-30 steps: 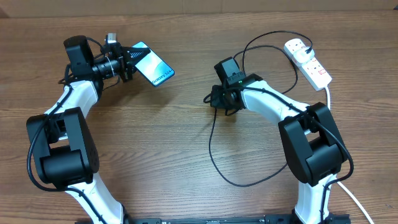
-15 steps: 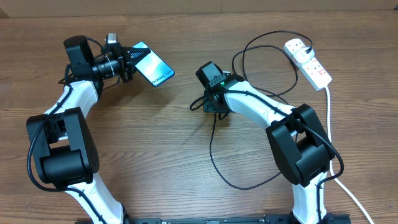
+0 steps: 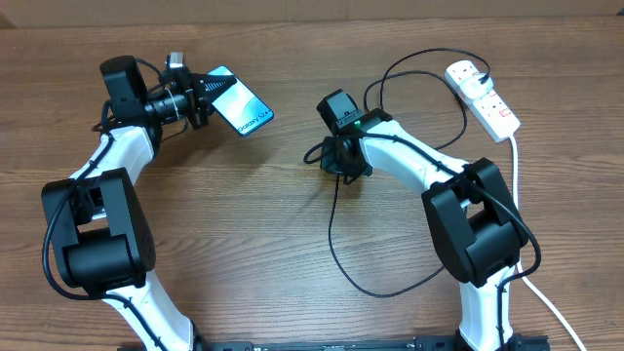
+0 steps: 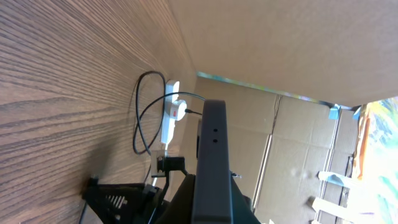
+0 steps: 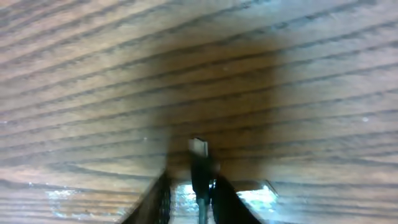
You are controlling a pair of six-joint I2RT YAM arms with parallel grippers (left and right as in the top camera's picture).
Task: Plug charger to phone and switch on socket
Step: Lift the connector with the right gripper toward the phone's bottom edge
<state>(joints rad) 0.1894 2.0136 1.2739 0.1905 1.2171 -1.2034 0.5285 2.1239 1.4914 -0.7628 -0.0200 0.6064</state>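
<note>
My left gripper is shut on the phone and holds it off the table at the back left, blue screen up. In the left wrist view the phone shows edge-on between the fingers. The black charger cable loops over the table from the white socket at the back right. My right gripper is low over the table centre. In the blurred right wrist view the charger's connector tip stands between the jaws of the right gripper. It lies against the right finger, with a gap to the left finger.
A thick white cord runs from the socket down the right side to the front edge. The socket and cable loops also show far off in the left wrist view, with cardboard boxes behind the table.
The right arm swung left over the table, then came back slightly right. Its jaws have parted a little round the connector. The left arm and phone have not moved.
</note>
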